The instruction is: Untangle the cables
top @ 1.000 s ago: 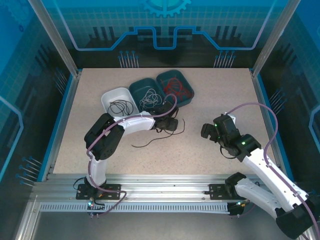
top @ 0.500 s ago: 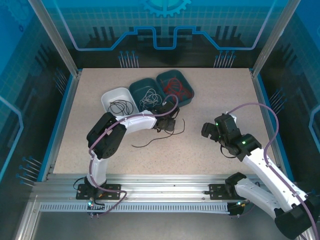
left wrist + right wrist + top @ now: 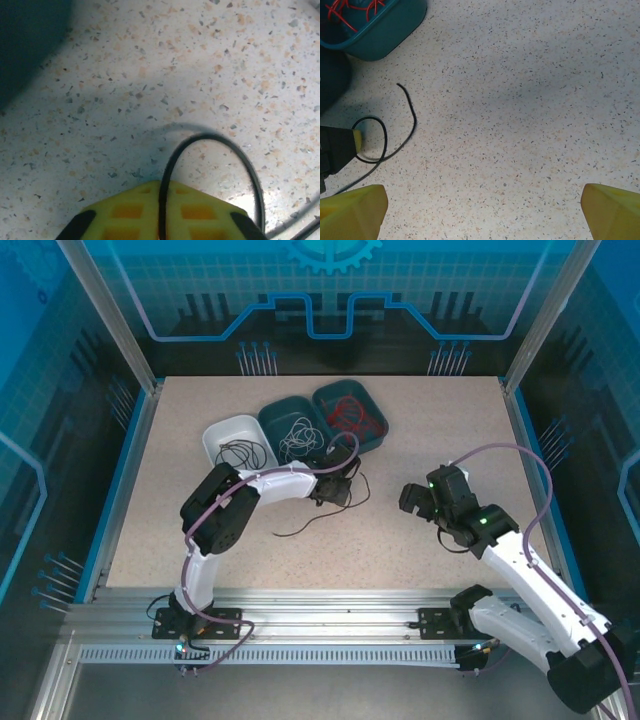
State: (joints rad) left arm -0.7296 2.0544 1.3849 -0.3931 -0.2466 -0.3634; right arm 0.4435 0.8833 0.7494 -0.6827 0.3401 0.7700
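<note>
The left claw (image 3: 161,215) is clamped shut on a black cable (image 3: 212,136). The wire runs up the seam between its yellow fingers (image 3: 200,212), then curls over in a loop onto the speckled table (image 3: 150,60). From above, we see the rest of that cable trailing toward the lower left of the frame, with a short tail hooking off to the right.

Just beyond the claw, in the upper middle of the overhead view, stand three trays. A white tray (image 3: 210,440) holds black wires (image 3: 240,452), a middle teal tray (image 3: 268,418) holds whitish wires (image 3: 297,435), and a right teal tray (image 3: 345,385) holds red wires (image 3: 355,418).

The right claw (image 3: 482,212) hangs with its jaws wide and nothing in them, well apart at right of centre.

We judge that this is the last loose cable and that it is headed for the white tray. The lift should rise slowly and straight, so that the thin wire does not slip from the pinch. It should go high enough for the trailing end to clear the table and the tray rims. The loop could snag on the claw itself. If it does, the free right claw could pin or draw out the tail.
</note>
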